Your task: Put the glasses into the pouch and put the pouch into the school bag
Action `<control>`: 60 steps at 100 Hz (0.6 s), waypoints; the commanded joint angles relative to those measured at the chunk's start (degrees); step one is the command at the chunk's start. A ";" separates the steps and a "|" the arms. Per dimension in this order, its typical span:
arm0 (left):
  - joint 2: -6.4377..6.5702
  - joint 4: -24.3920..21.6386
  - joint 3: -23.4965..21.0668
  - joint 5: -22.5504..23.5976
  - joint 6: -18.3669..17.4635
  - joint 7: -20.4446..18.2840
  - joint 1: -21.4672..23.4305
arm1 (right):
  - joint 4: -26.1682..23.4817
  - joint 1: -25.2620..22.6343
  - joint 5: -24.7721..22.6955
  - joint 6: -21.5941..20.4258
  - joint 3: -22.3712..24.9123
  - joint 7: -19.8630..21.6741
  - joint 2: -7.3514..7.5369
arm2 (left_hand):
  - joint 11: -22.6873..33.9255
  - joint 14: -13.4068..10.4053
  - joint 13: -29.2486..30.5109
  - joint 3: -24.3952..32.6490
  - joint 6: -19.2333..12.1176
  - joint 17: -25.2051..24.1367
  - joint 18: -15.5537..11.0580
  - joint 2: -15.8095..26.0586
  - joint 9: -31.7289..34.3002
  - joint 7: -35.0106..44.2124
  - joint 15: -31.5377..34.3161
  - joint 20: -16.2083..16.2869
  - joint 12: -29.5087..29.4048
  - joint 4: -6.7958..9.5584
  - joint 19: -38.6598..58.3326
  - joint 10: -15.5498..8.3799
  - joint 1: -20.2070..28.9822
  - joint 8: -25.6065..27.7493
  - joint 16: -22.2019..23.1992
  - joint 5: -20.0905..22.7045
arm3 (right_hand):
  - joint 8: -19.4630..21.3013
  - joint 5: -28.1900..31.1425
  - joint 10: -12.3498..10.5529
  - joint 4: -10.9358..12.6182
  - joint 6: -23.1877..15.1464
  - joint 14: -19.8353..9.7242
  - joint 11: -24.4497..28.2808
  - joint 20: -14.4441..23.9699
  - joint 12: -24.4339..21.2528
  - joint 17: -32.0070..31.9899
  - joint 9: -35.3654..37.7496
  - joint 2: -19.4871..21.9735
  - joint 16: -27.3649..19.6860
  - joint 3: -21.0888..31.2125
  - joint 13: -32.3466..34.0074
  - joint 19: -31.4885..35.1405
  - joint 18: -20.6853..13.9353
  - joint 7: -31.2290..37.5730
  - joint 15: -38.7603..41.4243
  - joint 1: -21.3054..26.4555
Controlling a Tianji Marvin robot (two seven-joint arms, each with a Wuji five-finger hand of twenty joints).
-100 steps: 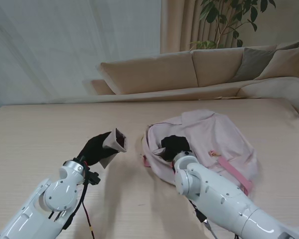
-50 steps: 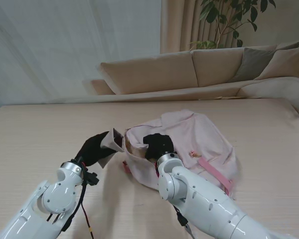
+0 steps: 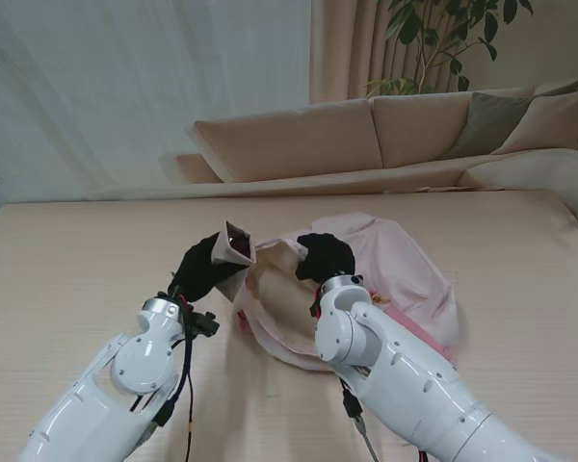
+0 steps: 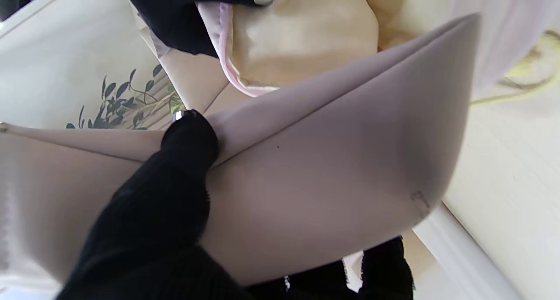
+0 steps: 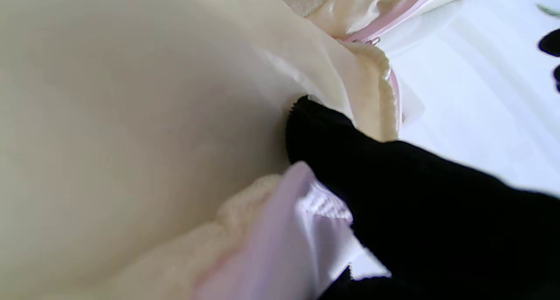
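Pouch (image 3: 237, 243) gripped by left hand (image 3: 204, 269) | right hand (image 3: 326, 256) clutches school bag (image 3: 405, 269) rim

You had a pale wooden table (image 3: 77, 250) as the work surface. Beyond its far edge stood a beige sofa (image 3: 366, 135) with cushions, white curtains (image 3: 125, 77) behind it, and a leafy plant (image 3: 443, 29) at far right.

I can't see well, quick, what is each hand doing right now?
Left hand: shut on the pouch, held up by the bag's opening.
Right hand: shut on the school bag rim, holding it open.
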 commanded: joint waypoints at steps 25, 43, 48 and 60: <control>-1.20 8.35 5.31 1.57 -6.19 -1.65 -6.21 | -1.01 1.23 4.40 4.75 1.30 -0.27 -2.88 | -4.99 -6.35 -5.91 2.79 -13.34 -2.91 -3.20 -0.49 1.70 -1.43 -0.65 -2.30 2.05 -2.16 -6.99 -8.25 -3.28 6.08 -0.32 2.53 | 0.42 1.96 4.00 -0.90 1.25 1.25 0.54 1.99 0.94 -1.81 2.07 0.40 0.09 2.99 3.31 2.46 1.50 1.14 1.78 2.20; -1.26 14.70 8.40 4.60 -9.70 -1.43 -9.91 | -3.14 0.86 5.55 5.03 1.97 0.80 -2.70 | -4.29 -6.51 -7.88 3.84 -13.11 -2.96 -3.40 -0.89 -0.09 -0.74 0.60 -2.33 2.98 -2.33 -10.23 -7.84 -2.68 6.42 0.29 2.28 | 0.68 1.87 4.13 -0.77 1.21 1.27 0.71 2.31 1.14 -2.52 1.73 0.87 0.15 2.56 2.78 2.61 1.24 1.00 2.12 2.43; -1.32 16.41 9.37 5.67 -10.94 -1.19 -11.23 | -3.60 0.86 5.62 5.01 2.01 1.25 -2.56 | -4.14 -6.65 -8.44 3.66 -12.61 -2.81 -3.50 -0.63 -0.44 -0.19 1.21 -1.65 3.25 -2.41 -11.31 -7.77 -2.27 6.06 0.47 1.71 | 0.75 1.88 4.20 -0.77 1.34 1.38 0.69 2.34 1.13 -2.60 1.68 0.89 0.12 2.47 2.68 2.60 1.31 1.02 2.11 2.46; -1.32 20.31 11.75 9.66 -14.53 -0.01 -14.63 | -4.53 0.83 5.49 4.79 2.20 2.20 -2.16 | -3.73 -6.93 -9.27 3.88 -12.32 -2.86 -3.50 -0.63 -1.28 0.93 2.01 -1.19 3.69 -2.39 -12.52 -7.67 -1.72 6.00 0.73 0.84 | 0.88 1.91 4.08 -0.73 1.23 1.36 0.65 2.43 1.06 -2.63 1.69 0.90 0.06 2.39 2.66 2.59 1.19 0.96 2.10 2.41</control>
